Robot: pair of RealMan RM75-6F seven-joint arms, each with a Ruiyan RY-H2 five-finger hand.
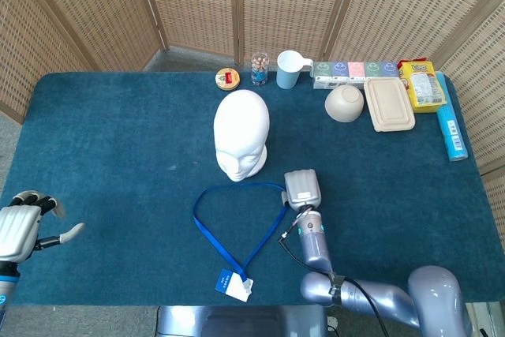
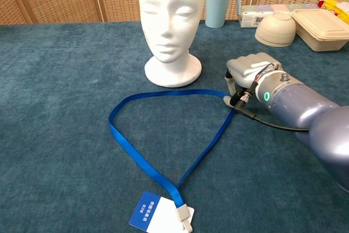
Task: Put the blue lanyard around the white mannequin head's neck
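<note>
The blue lanyard (image 2: 163,135) is lying flat on the bench (image 1: 118,140) as a loop, in front of the white mannequin head (image 2: 170,20), badge end nearest the robot. The right hand (image 2: 248,77) is sitting curled at the loop's right corner, touching the strap; a firm grasp cannot be confirmed. The left hand (image 1: 22,226) is hovering released, well apart at the bench's left edge. Judged step: securing the strap. Next move calls for lifting the loop open and over the head's crown.
</note>
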